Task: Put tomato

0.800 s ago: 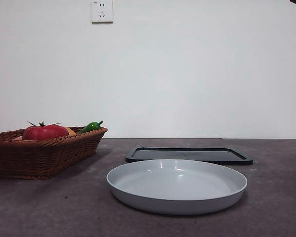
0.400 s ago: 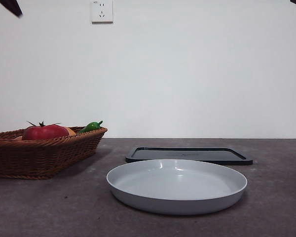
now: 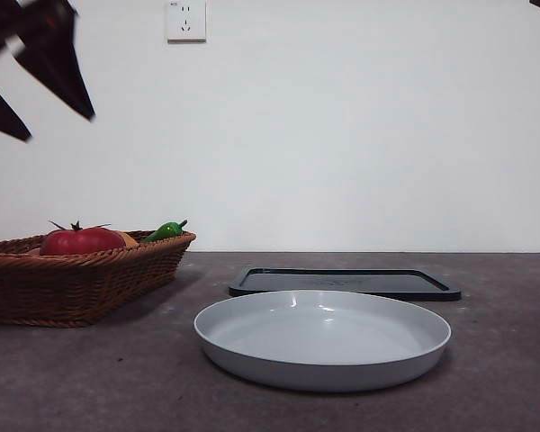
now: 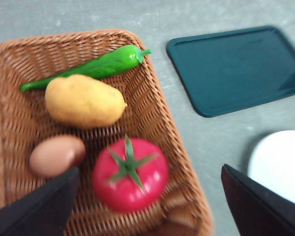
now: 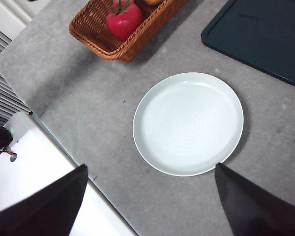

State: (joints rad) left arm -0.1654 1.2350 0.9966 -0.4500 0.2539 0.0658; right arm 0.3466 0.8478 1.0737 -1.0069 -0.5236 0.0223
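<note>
A plain white wall with a socket (image 3: pixel 186 20) high on it backs the grey, speckled table (image 3: pixel 504 360) I work at. On the left side of that table stands a woven wicker basket (image 3: pixel 81 279), and the tomato (image 4: pixel 130 173) lies inside it, red and glossy with its green stem up, close to the basket's near wall. Beside the tomato rests a brown egg (image 4: pixel 56 155), a yellow potato (image 4: pixel 84 101) sits just past both, and a green pepper (image 4: pixel 96 67) lies along the far side against the weave. My left gripper (image 4: pixel 147 206) hangs above the basket with its jaws spread wide, the tomato showing between them and untouched; in the front view it appears as dark blurred tips at the upper left, well above the basket. Out on the table, a white plate (image 3: pixel 322 337) sits bare near the front, and a dark flat tray (image 3: pixel 345 283) lies just behind it. My right gripper (image 5: pixel 150 196) waits high over the plate, jaws also wide apart, holding nothing.
</note>
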